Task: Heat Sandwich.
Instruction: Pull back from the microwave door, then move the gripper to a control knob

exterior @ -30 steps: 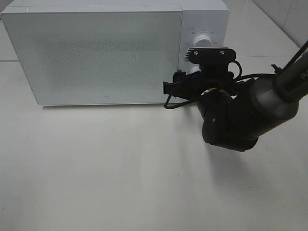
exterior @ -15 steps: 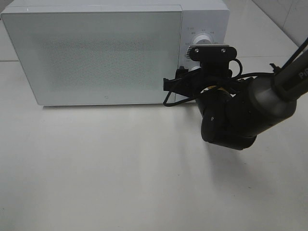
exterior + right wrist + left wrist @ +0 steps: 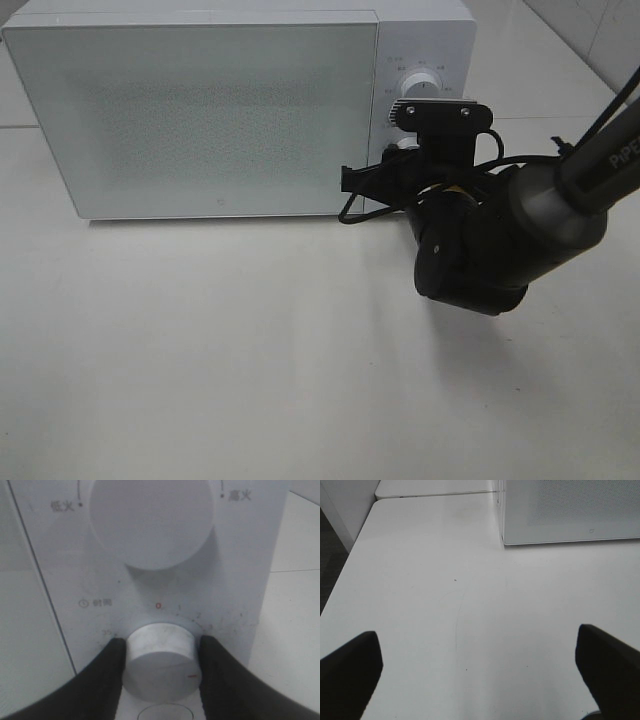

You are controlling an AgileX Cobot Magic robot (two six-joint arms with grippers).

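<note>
Sandwich is not showing anywhere; it is probably sitting behind the shut door of the microwave in the upper left. Right end effector is pinching the timer knob, so turning it looks like the job left. Left end effector is hanging wide open over the smooth white table.

White microwave upright at back of counter, frosted door closed; panel beside door carries large upper dial and lower timer knob, red mark off 0, pinched by right claw
</note>
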